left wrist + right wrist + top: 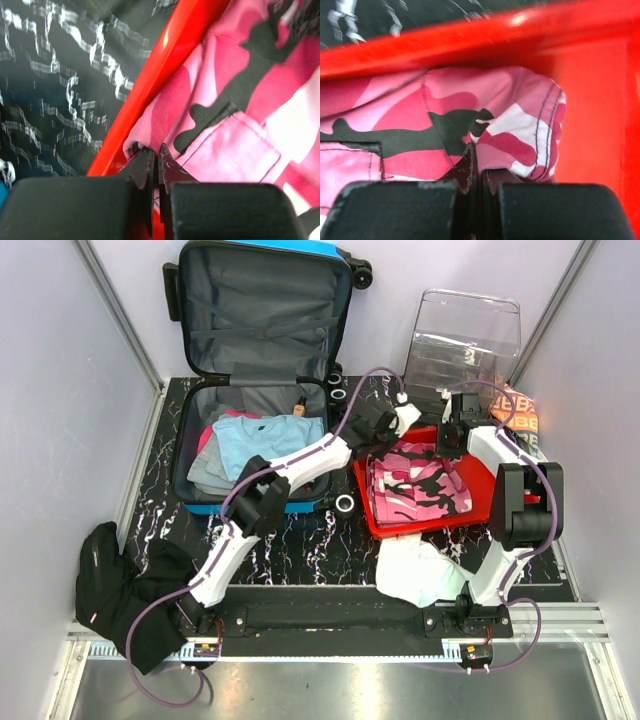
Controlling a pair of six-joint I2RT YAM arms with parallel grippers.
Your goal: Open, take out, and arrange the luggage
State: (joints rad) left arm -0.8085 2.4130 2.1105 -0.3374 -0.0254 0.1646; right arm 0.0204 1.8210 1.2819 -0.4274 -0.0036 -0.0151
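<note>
Pink camouflage cloth (420,485), folded, in glossy red tray (165,65); left pincer (156,152), right pincer (477,156) both closed.

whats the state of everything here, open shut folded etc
luggage: open, lid upright, folded clothes inside
pink camo garment: folded, lying in red tray
left gripper: shut, tips at the garment's edge
right gripper: shut, tips against the garment
white cloth: crumpled on the table
black cloth: heaped at the table's front left corner
</note>
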